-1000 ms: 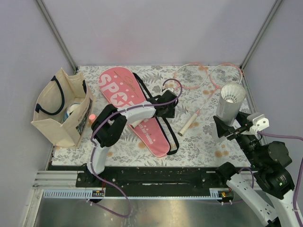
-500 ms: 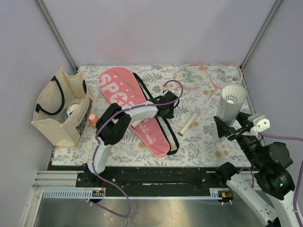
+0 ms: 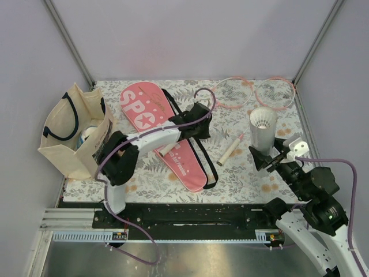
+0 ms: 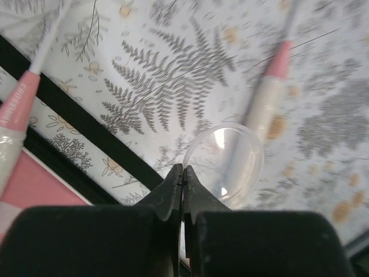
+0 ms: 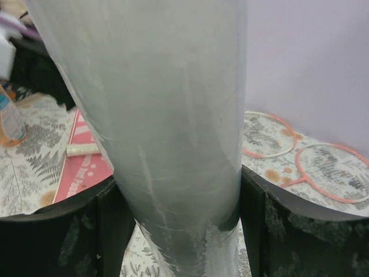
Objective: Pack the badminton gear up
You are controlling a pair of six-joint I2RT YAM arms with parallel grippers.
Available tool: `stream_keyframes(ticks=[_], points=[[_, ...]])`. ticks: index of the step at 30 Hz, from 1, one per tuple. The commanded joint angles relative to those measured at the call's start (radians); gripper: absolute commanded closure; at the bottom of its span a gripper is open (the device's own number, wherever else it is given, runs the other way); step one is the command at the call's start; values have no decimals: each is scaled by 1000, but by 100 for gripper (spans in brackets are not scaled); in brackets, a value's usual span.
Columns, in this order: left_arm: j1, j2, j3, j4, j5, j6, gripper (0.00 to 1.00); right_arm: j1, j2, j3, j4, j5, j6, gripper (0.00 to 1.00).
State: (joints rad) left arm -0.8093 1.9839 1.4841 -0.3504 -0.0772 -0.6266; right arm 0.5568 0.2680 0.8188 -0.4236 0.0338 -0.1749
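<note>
From above, the long white tube [image 3: 262,130] is seen held upright above the floral table [image 3: 150,179], right of centre, with a shuttlecock visible in its open top. Its lower part is clamped by the right gripper [image 3: 262,156]. The two rackets [image 3: 233,92] are laid at the far right of the table with their pink heads side by side. One white handle [image 3: 230,149] lies between the tube and the pink cover [image 3: 147,112]. The cover is spread flat left of centre, its black strap [image 3: 204,156] running along its right edge. The left arm is stretched across the cover, and the left gripper [image 3: 200,133] is held over the cover's right edge. A beige tote bag [image 3: 75,130] stands at the far left.

In the left wrist view, the left gripper [image 4: 183,173] is seen with its fingers pressed together on the rim of a clear round lid [image 4: 228,158], which is held above the table. One racket handle [image 4: 262,109] is seen blurred behind the lid. A second handle [image 4: 14,115] lies at the left, next to the strap [image 4: 75,121] and a corner of the cover [image 4: 29,184].

In the right wrist view, the tube [image 5: 179,115] fills the middle and is gripped between the two black fingers [image 5: 109,231] of the right gripper [image 5: 181,231]. The racket heads [image 5: 268,135] are seen behind it on the right. The cover [image 5: 86,167] and a small orange bottle [image 5: 8,121] are seen on the left.
</note>
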Motion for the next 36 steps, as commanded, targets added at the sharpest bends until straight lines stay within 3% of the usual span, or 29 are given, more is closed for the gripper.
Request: stream_keyframes(ticks=[1, 7, 14, 19, 33, 36], points=[[27, -221, -24, 51, 42, 13, 100, 8, 10, -49, 92, -69, -8, 46], [97, -446, -165, 102, 129, -10, 100, 8, 34, -107, 98, -123, -93, 46], [223, -680, -309, 252, 427, -148, 100, 6, 121, -116, 74, -319, -256, 44], [285, -793, -329, 323, 614, -235, 100, 8, 249, -66, -65, -446, -389, 43], [288, -919, -389, 341, 772, -341, 100, 8, 398, 11, -10, -342, -400, 44], [288, -932, -433, 409, 791, -367, 100, 9, 418, 23, 3, -333, -402, 44]])
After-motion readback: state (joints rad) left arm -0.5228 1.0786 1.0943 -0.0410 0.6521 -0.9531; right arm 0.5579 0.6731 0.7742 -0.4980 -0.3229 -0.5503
